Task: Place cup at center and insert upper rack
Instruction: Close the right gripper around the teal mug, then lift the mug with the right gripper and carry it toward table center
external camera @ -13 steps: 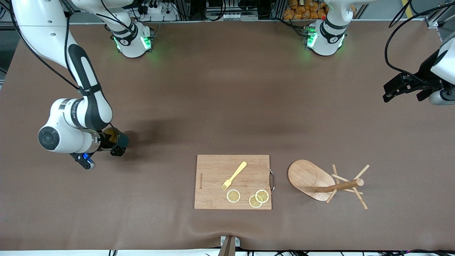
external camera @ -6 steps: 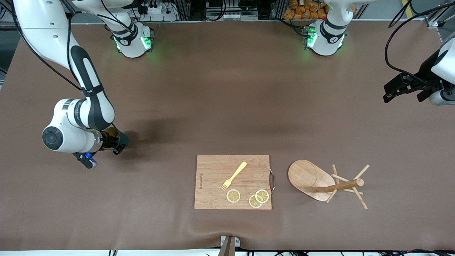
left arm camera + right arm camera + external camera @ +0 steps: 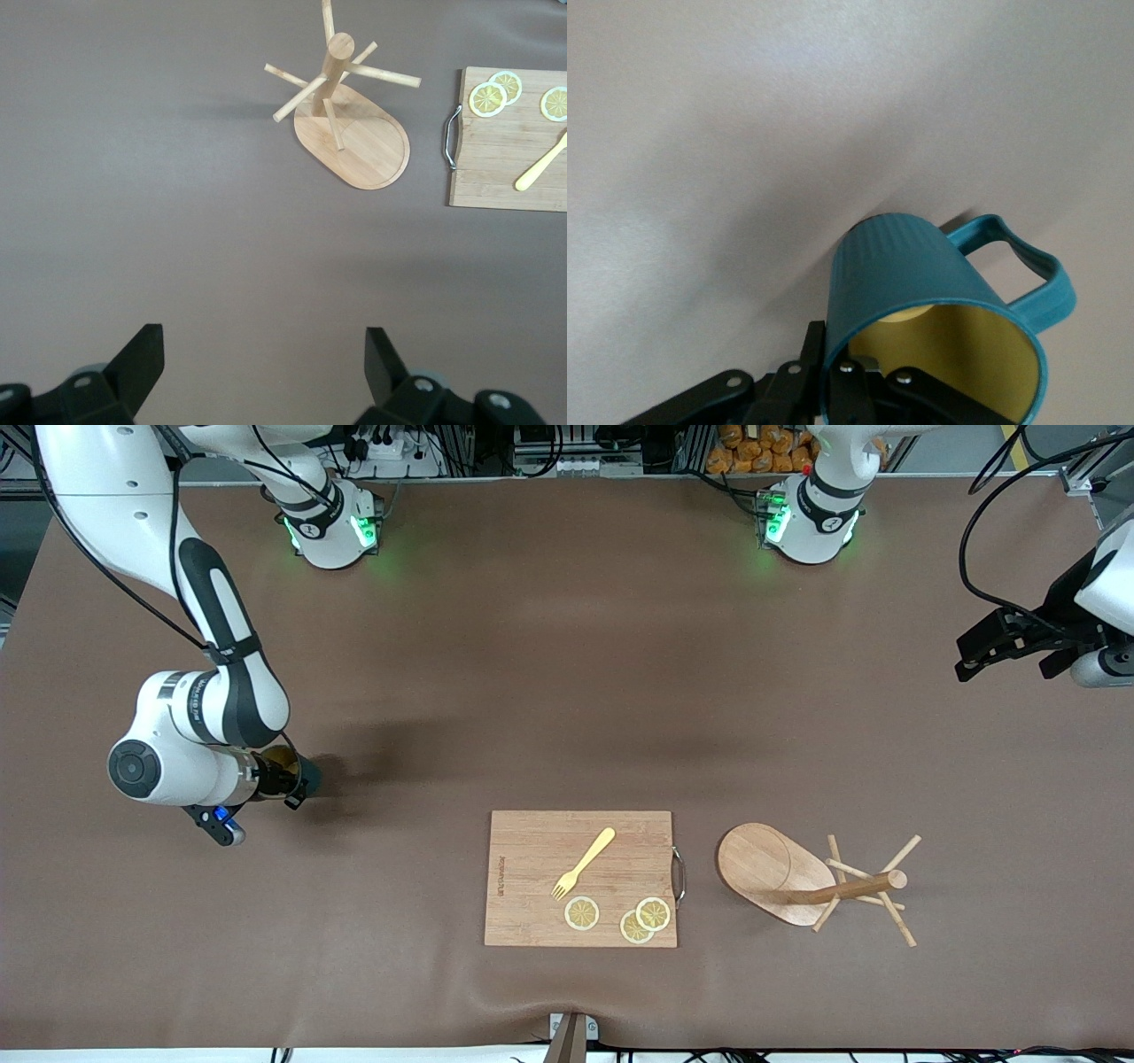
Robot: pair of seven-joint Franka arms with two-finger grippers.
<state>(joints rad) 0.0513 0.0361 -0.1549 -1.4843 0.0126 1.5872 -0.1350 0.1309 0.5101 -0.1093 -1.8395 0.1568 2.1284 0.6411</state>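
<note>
one end effector working: right end effector [image 3: 285,786] clamped on rim wall of the cup [image 3: 299,772], at right arm's end of table [image 3: 567,646] | risk: thin rim pinch, cup may tilt or slip when lifted | left end effector [image 3: 264,363] waits, jaws wide, empty | upper rack [image 3: 811,881] upright beside cutting board [image 3: 580,877]; a swinging cup could strike it
</note>
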